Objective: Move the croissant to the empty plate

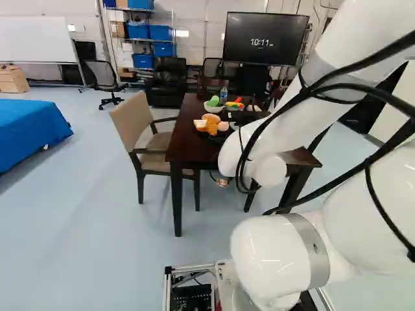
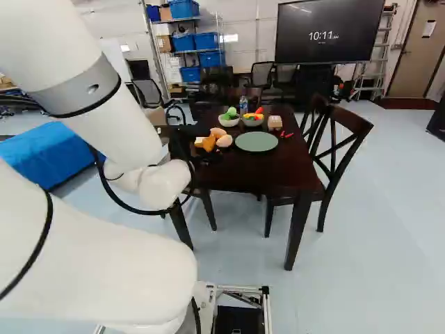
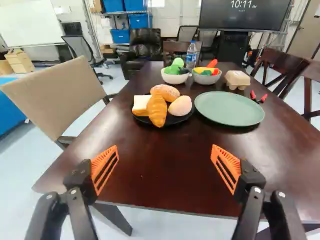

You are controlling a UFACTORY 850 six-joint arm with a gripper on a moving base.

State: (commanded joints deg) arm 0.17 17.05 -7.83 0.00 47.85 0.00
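Note:
My gripper (image 1: 245, 117) shows in the left base view as a dark shape beyond the white wrist, partly hidden by arm and cables. In the wrist view the gripper (image 3: 165, 165) stands open, its orange pads wide apart with only tabletop seen between them. Ahead of it, the golden-brown croissant (image 3: 157, 111) lies on a black plate (image 3: 178, 120), leaning across other toy breads, its near end at the plate's edge. The empty green plate (image 3: 229, 108) stands right beside the black plate, farther from the chair with the beige back.
On the dark table (image 3: 165, 175), behind the plates, stand a bowl of green items (image 3: 175, 78), a bowl of colourful items (image 3: 206, 79), a water bottle (image 3: 191, 55) and an egg carton (image 3: 237, 80). A red-handled tool (image 3: 258, 97) lies beyond the green plate. Chairs flank the table.

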